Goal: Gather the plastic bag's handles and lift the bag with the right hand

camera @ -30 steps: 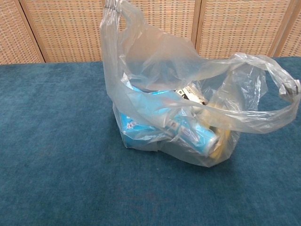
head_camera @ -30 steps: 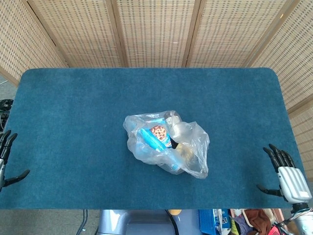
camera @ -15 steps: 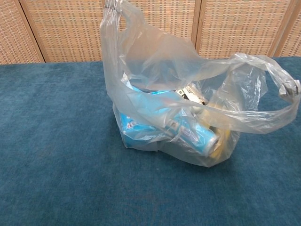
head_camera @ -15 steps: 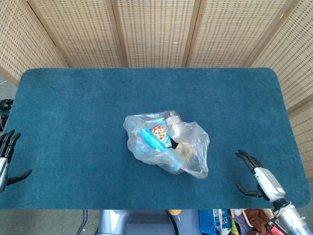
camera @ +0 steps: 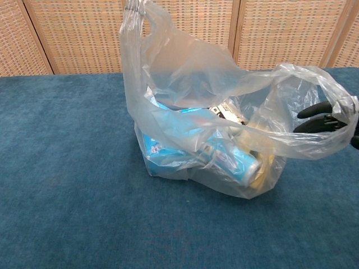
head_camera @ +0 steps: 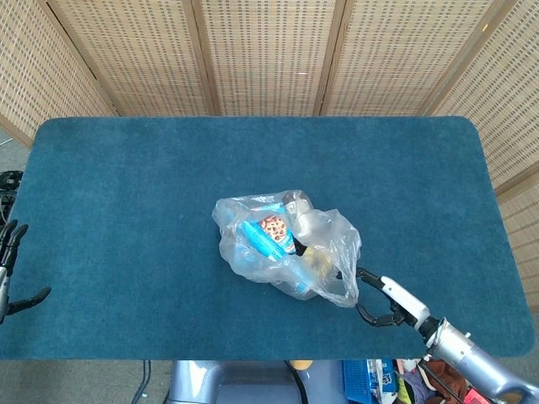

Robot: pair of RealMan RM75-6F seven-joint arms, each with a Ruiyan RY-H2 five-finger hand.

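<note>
A clear plastic bag (head_camera: pixel 282 246) sits mid-table, with a blue packet (camera: pixel 227 157) and other snacks inside. In the chest view the bag (camera: pixel 185 117) has one handle (camera: pixel 130 56) standing upright at the left. The other handle (camera: pixel 328 143) loops out low to the right. My right hand (head_camera: pixel 381 302) is at the bag's near right corner, fingers apart and holding nothing. In the chest view its dark fingertips (camera: pixel 317 109) show at the right handle's loop; I cannot tell whether they touch it. My left hand (head_camera: pixel 8 271) hangs open at the table's left edge, far from the bag.
The blue-carpeted table (head_camera: pixel 126 185) is backed by wicker screen panels (head_camera: pixel 269 50). Coloured clutter (head_camera: pixel 370 383) lies below the table's front edge, beside my right forearm (head_camera: pixel 472 362).
My right hand has swept in from the table's right front corner to the bag's right handle and now shows in the chest view. The bag and left hand are unchanged.
</note>
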